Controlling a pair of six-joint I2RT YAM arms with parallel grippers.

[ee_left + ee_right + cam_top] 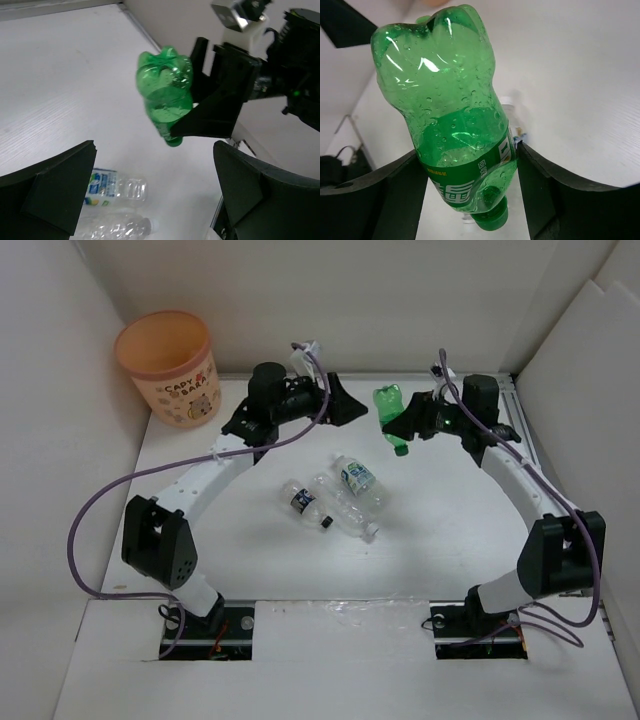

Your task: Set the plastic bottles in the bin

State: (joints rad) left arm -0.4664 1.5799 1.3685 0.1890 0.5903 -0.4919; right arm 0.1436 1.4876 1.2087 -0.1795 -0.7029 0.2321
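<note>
My right gripper is shut on the green bottle and holds it cap-down above the table at the back middle. In the right wrist view the bottle fills the gap between the fingers. My left gripper is open and empty, just left of the green bottle, which shows in its view. Three clear bottles lie mid-table: one with a blue-white label, one with a dark label and black cap, and one with a white cap. The orange bin stands at the far left corner.
White walls enclose the table on the left, back and right. A metal rail runs along the right edge. The left arm's purple cable loops over the left side of the table.
</note>
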